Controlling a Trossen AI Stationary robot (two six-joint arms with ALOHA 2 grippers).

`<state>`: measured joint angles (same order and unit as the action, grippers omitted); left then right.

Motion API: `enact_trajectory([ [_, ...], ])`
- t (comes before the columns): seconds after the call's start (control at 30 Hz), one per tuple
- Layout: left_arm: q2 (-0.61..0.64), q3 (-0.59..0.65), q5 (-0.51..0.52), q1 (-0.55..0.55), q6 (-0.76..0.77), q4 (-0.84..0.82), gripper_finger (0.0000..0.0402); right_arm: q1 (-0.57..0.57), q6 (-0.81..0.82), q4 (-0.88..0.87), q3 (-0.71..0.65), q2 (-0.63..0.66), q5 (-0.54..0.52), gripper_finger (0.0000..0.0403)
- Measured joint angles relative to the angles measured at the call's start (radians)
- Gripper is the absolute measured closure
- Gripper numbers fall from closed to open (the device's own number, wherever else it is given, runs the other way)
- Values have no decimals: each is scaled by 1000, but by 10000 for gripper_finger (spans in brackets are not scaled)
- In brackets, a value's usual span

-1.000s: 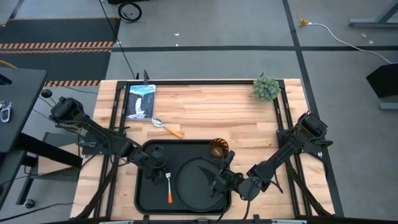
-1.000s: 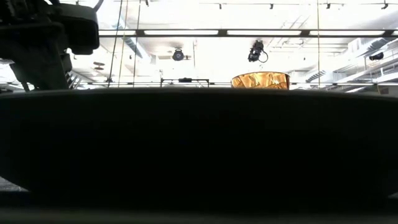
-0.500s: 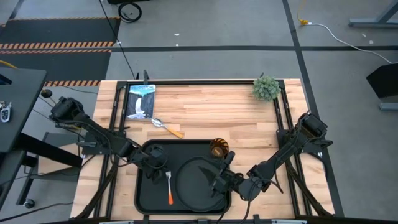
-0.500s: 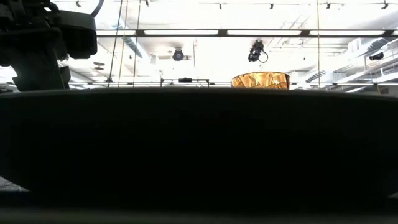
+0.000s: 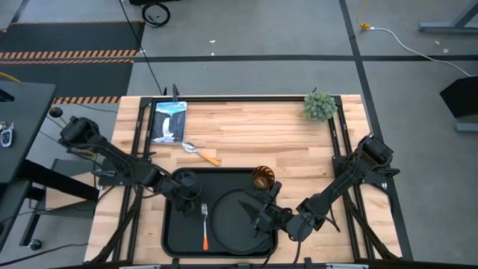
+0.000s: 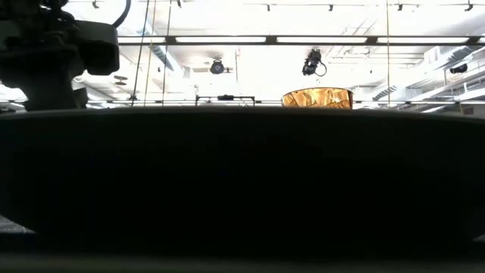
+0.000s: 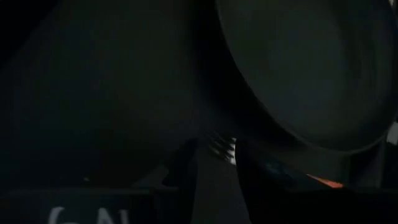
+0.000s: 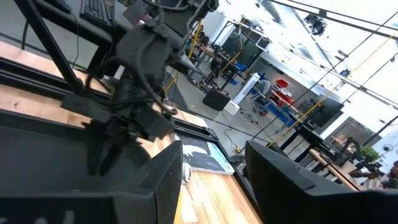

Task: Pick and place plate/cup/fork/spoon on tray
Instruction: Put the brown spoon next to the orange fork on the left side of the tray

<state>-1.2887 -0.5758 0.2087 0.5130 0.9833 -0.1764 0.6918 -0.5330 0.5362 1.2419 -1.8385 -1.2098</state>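
Worktop [image 5: 246, 138]: pale wood, visible grain. Tray [image 5: 173, 228] and plate [image 5: 231, 217]: matt black. Cup [image 5: 262, 177]: translucent amber. Fork [image 5: 205, 224]: metal tines, orange handle.

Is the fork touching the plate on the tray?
Apart. The high view shows the fork lying on the tray left of the plate, with a strip of bare tray floor between its orange handle and the plate's rim.

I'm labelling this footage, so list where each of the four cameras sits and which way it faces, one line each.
High view: overhead, straight down on the tray; both arms show.
Low view: table height, level; a dark wall fills it, the cup above.
Left wrist view: over the tray beside the plate; left gripper at the fork.
Right wrist view: across the table; right gripper open, left arm beyond.
High and low share the cup.
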Motion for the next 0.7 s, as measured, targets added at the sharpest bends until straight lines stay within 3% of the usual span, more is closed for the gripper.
enact_trajectory([
  [0.33, 77, 0, 11, -209, -54, -181, 285, -42, 55, -23, 0, 0, 20, 221],
  [0.57, 78, -1, -11, -393, -211, -188, 285, -191, 346, -234, 0, -1, 380, 222],
  [0.7, 78, -1, -57, -482, -346, -197, 285, -272, 434, -343, 0, 6, 537, 222],
])
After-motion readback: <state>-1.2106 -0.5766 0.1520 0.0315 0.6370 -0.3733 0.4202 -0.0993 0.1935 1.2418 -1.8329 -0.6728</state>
